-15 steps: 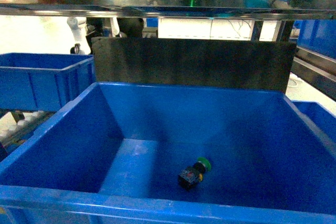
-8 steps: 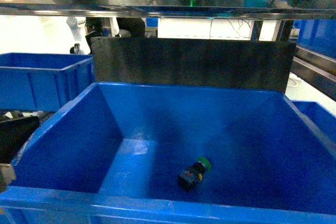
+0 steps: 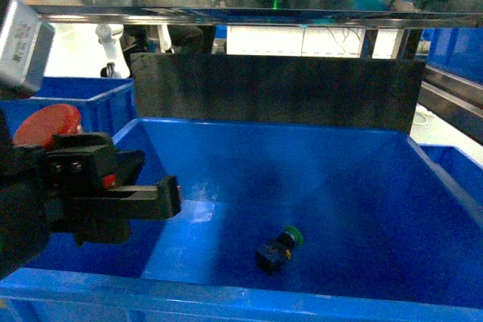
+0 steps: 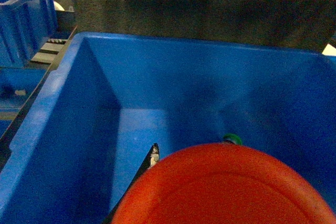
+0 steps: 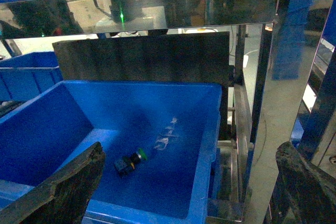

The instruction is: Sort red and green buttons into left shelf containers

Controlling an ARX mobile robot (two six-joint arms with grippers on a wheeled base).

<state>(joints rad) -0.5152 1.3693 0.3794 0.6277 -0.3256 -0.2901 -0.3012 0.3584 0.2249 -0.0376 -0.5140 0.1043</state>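
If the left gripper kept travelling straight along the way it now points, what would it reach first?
Most likely the blue bin's floor. The left gripper, shut on the red button, points down into the bin; the green button lies right of that line, though depth is hard to judge.

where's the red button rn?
Head view, left side: the red button is held in the left gripper above the blue bin's left wall; the green button lies on the bin floor.
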